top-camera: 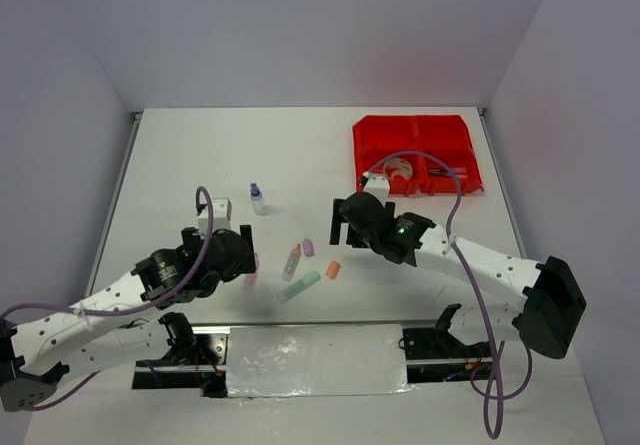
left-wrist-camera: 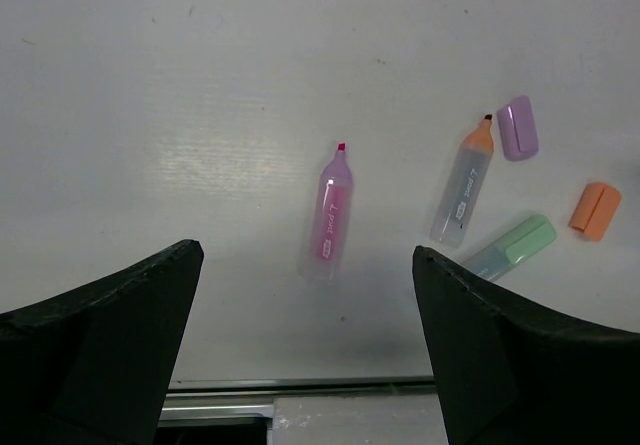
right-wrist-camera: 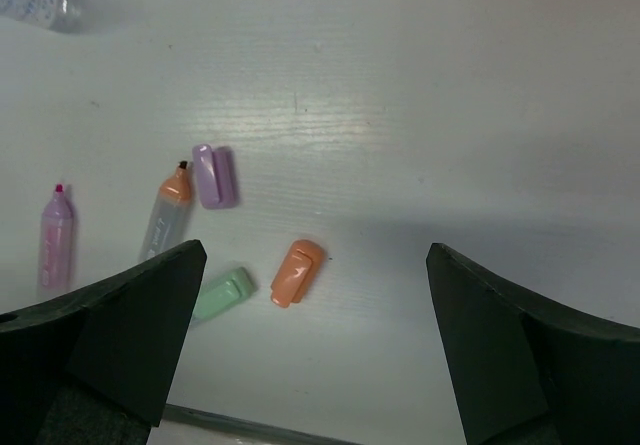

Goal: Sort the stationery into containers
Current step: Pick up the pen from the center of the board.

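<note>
My left gripper (top-camera: 246, 252) is open and empty, well above the table near the uncapped pink highlighter (left-wrist-camera: 332, 213), which lies between its fingers' line in the left wrist view. My right gripper (top-camera: 343, 223) is open and empty, hovering over the orange cap (right-wrist-camera: 297, 272). An orange-tipped highlighter (top-camera: 292, 261), a purple cap (top-camera: 308, 248), the orange cap (top-camera: 333, 269) and a green highlighter (top-camera: 300, 285) lie together mid-table. A small blue-capped clear bottle (top-camera: 257, 197) stands behind them. The red bins (top-camera: 440, 135) sit at the far right, with a tape roll (top-camera: 400, 170) in a near compartment.
A metal plate (top-camera: 315, 360) runs along the near table edge between the arm bases. Purple cables loop from both arms; the right one arcs in front of the bins. White walls bound the table at the back and sides.
</note>
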### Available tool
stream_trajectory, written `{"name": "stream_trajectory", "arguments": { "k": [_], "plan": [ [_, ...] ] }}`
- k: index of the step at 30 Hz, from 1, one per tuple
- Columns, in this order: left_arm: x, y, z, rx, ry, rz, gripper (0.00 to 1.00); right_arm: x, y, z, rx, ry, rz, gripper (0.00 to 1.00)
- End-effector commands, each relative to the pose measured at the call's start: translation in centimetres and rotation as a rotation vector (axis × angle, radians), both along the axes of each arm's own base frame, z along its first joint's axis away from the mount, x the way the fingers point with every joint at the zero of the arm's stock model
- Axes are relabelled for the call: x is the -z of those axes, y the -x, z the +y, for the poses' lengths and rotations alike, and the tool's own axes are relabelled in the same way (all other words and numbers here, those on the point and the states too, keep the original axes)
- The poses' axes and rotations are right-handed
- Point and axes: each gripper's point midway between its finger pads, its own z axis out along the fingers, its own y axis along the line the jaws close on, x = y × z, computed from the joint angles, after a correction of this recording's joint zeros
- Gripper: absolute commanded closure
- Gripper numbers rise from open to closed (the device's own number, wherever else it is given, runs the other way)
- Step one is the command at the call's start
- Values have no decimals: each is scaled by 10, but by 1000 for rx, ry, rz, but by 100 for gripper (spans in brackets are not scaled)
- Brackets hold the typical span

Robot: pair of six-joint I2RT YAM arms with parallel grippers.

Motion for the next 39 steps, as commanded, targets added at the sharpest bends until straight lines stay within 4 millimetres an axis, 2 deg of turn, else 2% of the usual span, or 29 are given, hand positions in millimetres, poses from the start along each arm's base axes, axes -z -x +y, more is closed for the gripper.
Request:
{"name": "stream_trajectory", "arguments": {
  "k": [1,7,16,18,22,26,29,39],
  "plan": [
    [5,-1,-18,1,104,9,1,-36,-8,-4,92,-57,-64,0],
    [30,-5,-21,-27,83,44,1,-41,-6,3,59,-89,-68,0],
    [73,-23,-13,-71,47,150,2,-26,0,12,-17,-104,-47,1],
    [83,-24,-9,-72,38,174,4,-22,0,15,-29,-108,-43,1],
    [101,-26,-18,-19,40,223,11,-10,2,18,-45,-96,-21,2],
    [117,-21,-27,40,29,288,19,-5,2,22,-61,-94,-7,2],
    [126,-17,-29,51,34,312,22,-5,3,21,-63,-102,-11,3],
    [143,5,-24,60,60,376,26,-8,7,21,-78,-129,-28,4]
  ]
}}
